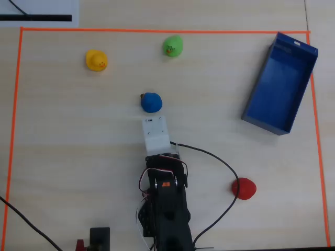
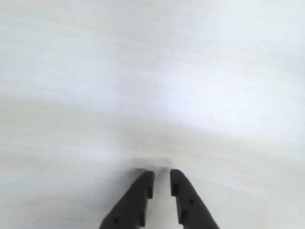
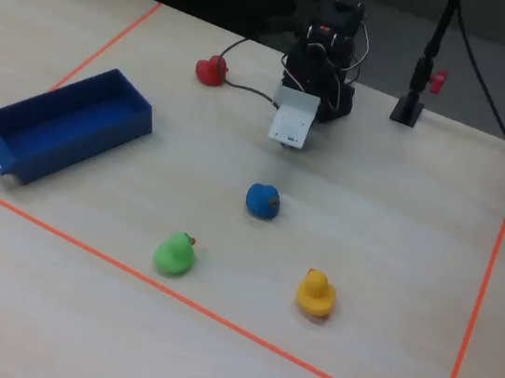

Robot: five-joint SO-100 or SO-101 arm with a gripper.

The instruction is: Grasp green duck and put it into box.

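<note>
— Green duck (image 1: 172, 46)?
— Small, bright green, orange beak, upright near the table's far edge in the overhead view.
— Box (image 1: 260, 94)?
— Deep-blue open tray, low walls, angled by the right edge, empty.

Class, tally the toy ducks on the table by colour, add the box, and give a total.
Green duck: 1
Yellow duck: 1
Blue duck: 1
Red duck: 1
Blue box: 1
Total: 5 things, 4 ducks and 1 box.
</note>
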